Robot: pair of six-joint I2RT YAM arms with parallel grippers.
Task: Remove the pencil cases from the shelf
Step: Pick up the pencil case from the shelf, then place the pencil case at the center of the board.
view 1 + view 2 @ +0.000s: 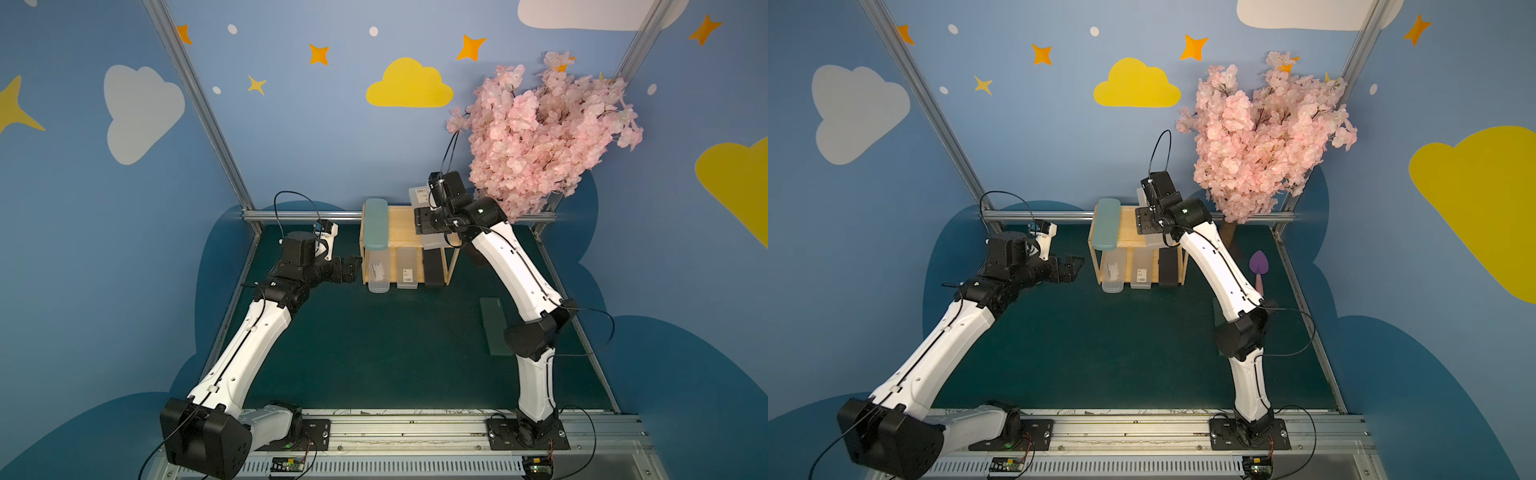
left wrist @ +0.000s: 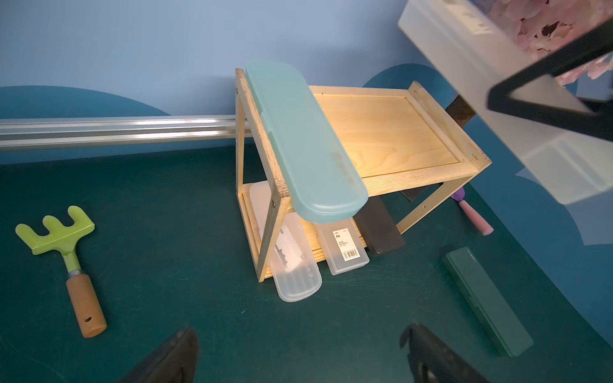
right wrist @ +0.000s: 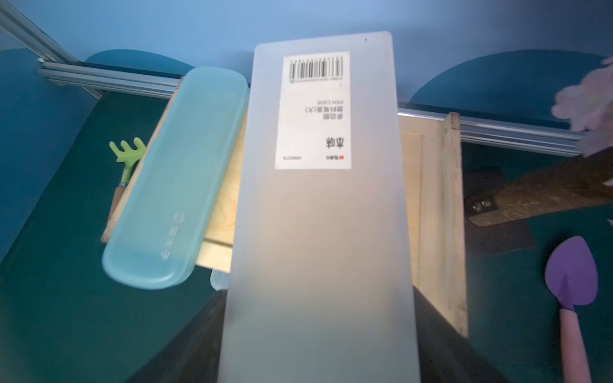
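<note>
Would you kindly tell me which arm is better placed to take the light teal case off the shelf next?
Probably left. The left end effector is open and empty beside the shelf, on the side where the light teal case lies; the right end effector is shut on a frosted case.

White link shells (image 1: 257, 336), matte black joint housings (image 1: 536, 336), thin black looping cables (image 1: 296, 192), black left hand (image 1: 355, 268), screwed base plates (image 1: 498, 436)

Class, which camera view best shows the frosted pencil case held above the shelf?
The right wrist view: the frosted pencil case fills the frame, barcode label clear. The left wrist view shows part of it at a corner; in both top views the right arm hides most of it.
</note>
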